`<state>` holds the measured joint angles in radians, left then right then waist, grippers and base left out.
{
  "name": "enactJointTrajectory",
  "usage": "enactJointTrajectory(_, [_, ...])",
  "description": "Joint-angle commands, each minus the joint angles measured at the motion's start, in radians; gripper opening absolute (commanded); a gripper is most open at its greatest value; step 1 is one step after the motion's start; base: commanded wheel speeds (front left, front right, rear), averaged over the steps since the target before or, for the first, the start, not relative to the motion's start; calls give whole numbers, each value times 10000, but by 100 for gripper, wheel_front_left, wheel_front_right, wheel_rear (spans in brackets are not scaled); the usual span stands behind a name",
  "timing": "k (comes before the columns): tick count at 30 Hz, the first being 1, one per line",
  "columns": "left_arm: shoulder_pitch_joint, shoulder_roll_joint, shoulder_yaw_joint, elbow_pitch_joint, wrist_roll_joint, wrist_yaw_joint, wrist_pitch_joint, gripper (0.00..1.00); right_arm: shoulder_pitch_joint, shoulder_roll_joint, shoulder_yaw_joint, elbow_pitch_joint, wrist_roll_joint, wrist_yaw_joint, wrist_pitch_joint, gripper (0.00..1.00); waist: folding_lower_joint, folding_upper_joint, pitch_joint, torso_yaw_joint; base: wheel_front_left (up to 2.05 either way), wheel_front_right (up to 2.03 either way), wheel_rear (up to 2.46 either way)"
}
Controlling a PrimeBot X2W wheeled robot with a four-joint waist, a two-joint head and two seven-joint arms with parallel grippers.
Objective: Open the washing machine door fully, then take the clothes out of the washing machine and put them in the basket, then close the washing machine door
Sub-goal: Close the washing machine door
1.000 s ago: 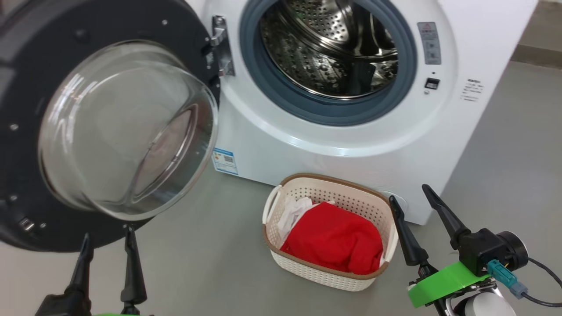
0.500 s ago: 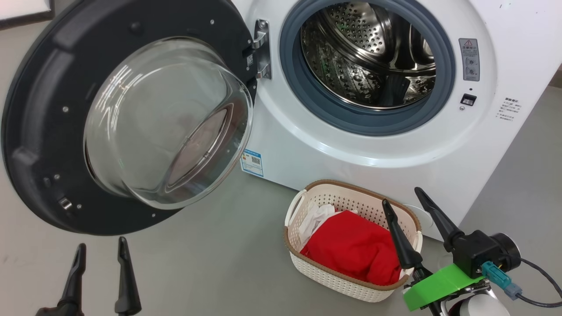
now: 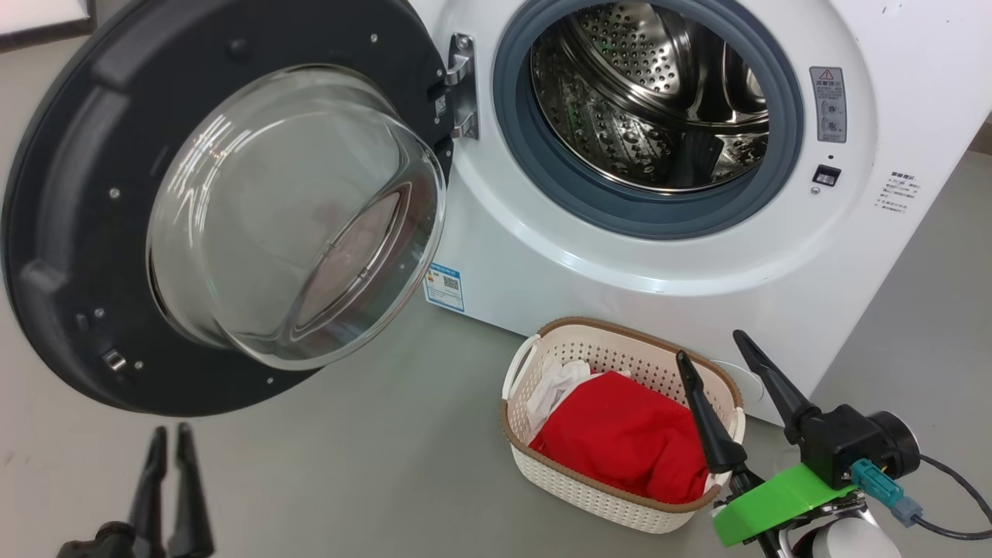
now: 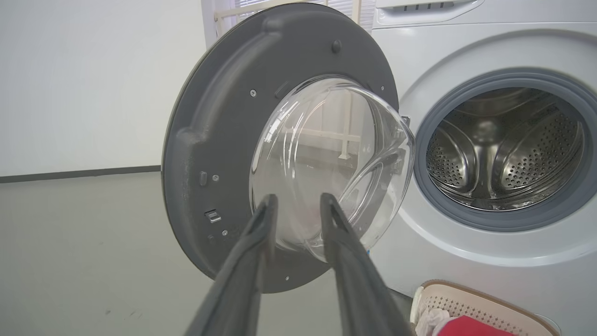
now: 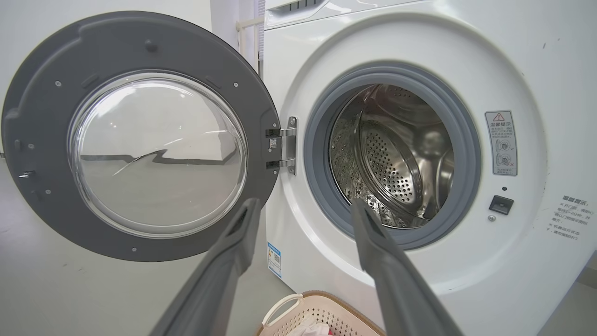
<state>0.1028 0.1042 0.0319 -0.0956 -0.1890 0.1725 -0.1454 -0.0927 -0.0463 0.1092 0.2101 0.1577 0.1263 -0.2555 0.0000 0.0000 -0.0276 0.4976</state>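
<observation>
Washing machine door (image 3: 70, 194) wide open; left fingers (image 3: 186, 488) narrower than before, right fingers (image 3: 709, 426) wide.

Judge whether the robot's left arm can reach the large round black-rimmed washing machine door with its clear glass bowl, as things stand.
Probably yes: the left gripper points at the door, which hangs wide open on that side, with nothing between them.
</observation>
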Motion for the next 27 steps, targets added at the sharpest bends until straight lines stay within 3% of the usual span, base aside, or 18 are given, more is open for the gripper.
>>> enactJointTrajectory(1, [-234, 155, 329, -286, 147, 123, 46, 0, -360, -39, 180, -226, 41, 44, -63, 100, 0, 0, -2, -7, 0, 0, 0])
enactJointTrajectory(6, [-612, 413, 405, -379, 407, 233, -243, 0, -270, -39, 99, -252, 55, 44, -63, 100, 0, 0, 0, -42, 0, 0, 0])
enactJointTrajectory(15, [-2848, 1699, 1197, -17, 652, 156, -921, 0, -349, -39, 13, -236, 6, 44, -63, 100, 0, 0, 118, -206, 0, 0, 0])
enactJointTrajectory(20, [-4760, 2101, 2146, 1255, -566, -122, -1016, 0, -434, -39, -66, -151, -21, 44, -63, 100, 0, 0, 179, -366, 0, 0, 0])
enactJointTrajectory(23, [-6262, 2412, 2683, 2691, -1602, -492, -932, 0, -486, -39, -83, -107, -66, 44, -63, 100, 0, 0, 206, -484, 0, 0, 0])
enactJointTrajectory(27, [-7492, 2646, 3131, 4315, -2433, -577, -488, 0, -491, -39, -133, -54, -138, 44, -63, 100, 0, 0, 235, -577, 0, 0, 0])
